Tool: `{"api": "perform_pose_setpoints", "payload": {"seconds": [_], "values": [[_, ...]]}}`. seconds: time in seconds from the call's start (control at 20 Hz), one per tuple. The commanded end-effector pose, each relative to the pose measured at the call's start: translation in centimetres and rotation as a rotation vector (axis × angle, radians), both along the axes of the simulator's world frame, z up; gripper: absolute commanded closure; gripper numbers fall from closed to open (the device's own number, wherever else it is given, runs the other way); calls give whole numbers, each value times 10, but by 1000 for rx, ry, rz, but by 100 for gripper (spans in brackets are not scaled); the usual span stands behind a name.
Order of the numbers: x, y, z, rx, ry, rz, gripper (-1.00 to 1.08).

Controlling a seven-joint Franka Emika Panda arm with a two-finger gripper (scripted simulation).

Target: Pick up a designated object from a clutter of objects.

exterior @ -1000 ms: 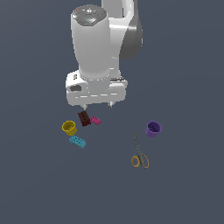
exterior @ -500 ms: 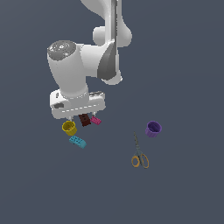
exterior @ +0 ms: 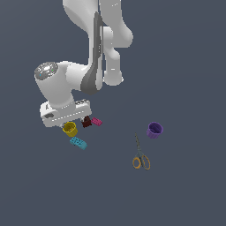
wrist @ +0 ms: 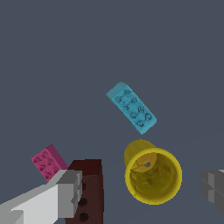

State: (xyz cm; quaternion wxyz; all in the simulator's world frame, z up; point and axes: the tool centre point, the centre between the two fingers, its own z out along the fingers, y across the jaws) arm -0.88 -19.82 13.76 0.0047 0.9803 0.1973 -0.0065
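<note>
The yellow cup (exterior: 69, 129) stands upright at the exterior view's left end of the clutter, and its mouth (wrist: 153, 176) faces the wrist camera. My gripper (exterior: 73, 123) hangs just above it, open. In the wrist view the gripper (wrist: 140, 190) straddles the cup, one grey finger (wrist: 65, 192) over the dark brown brick (wrist: 87, 188) and the other finger (wrist: 214, 188) on the cup's far side. Neither finger touches the cup. The arm's white hand hides none of the cup's rim in the exterior view.
A cyan brick (exterior: 78, 143) (wrist: 131, 107) lies close beside the cup. A dark brown brick (exterior: 87, 122) and a pink brick (exterior: 96, 121) (wrist: 47, 162) sit together next to it. Towards the exterior view's right are a purple cup (exterior: 154, 130) and orange-handled scissors (exterior: 140, 156).
The arm has swung towards the exterior view's left and come lower, from above the bricks to over the yellow cup. None of the objects has moved.
</note>
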Motion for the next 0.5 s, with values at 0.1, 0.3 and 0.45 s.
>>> {"api": "perform_pose_setpoints", "payload": {"seconds": [0.1, 0.3, 0.45], "values": [[-8, -21, -21, 6, -5, 39, -92], [-14, -34, -33, 10, -8, 61, -92], [-17, -39, -38, 11, -10, 71, -92]]}}
